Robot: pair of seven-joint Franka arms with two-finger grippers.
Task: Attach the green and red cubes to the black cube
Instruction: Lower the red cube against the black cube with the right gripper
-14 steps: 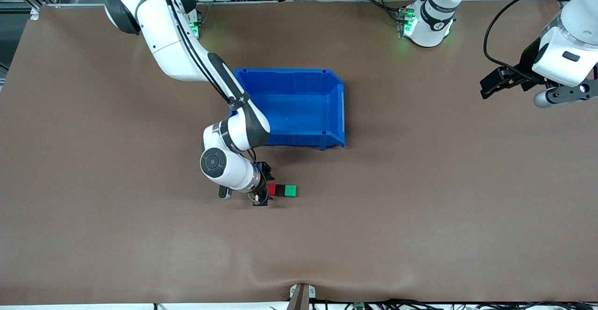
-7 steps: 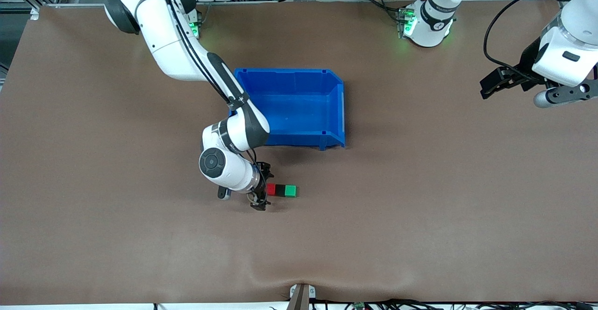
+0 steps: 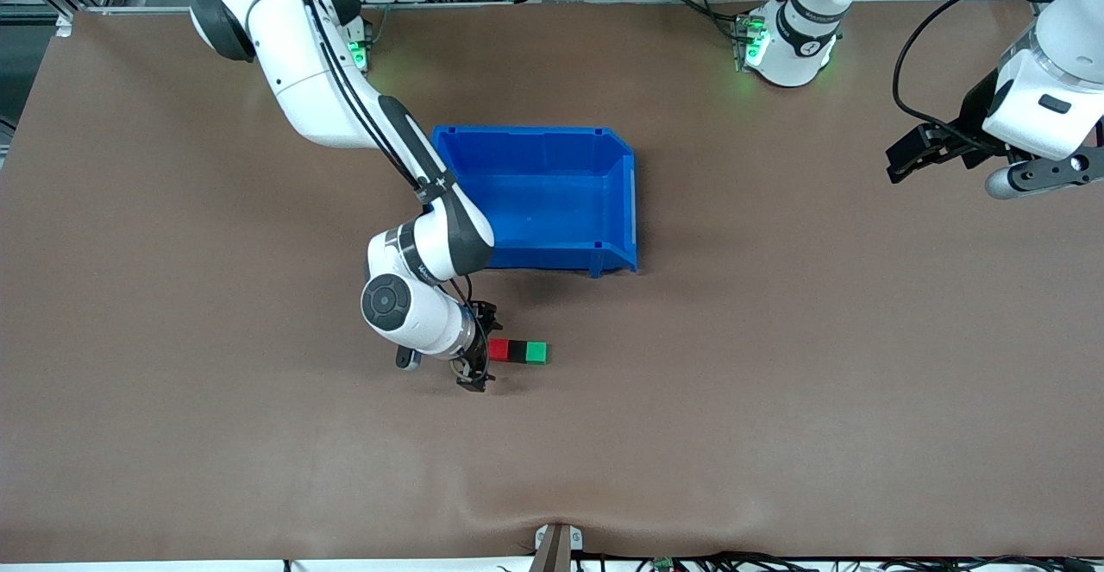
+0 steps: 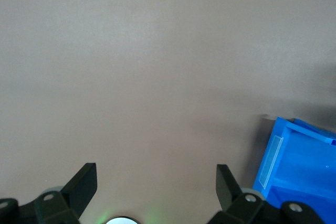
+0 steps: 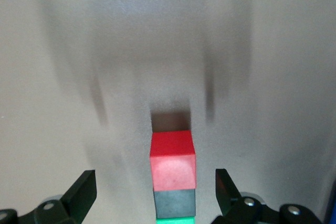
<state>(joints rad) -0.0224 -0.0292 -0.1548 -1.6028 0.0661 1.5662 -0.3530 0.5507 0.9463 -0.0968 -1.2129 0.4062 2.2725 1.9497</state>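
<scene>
Red cube point(image 3: 498, 348), black cube point(image 3: 517, 350) and green cube point(image 3: 536, 352) sit joined in a row, lower centre of frame. Right claw point(image 3: 479, 349), spread, flanks the red end; release step, retreat apparently next. Left claw point(image 3: 914, 154) waits, spread, upper right.

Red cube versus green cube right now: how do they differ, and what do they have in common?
The red cube sits at the row's end beside the open right end effector; the green cube sits at the other end, toward the left arm's end of the table. The right wrist view shows the red cube whole, the green cube only as a sliver. Both look equal-sized and touch the black cube between them.
</scene>
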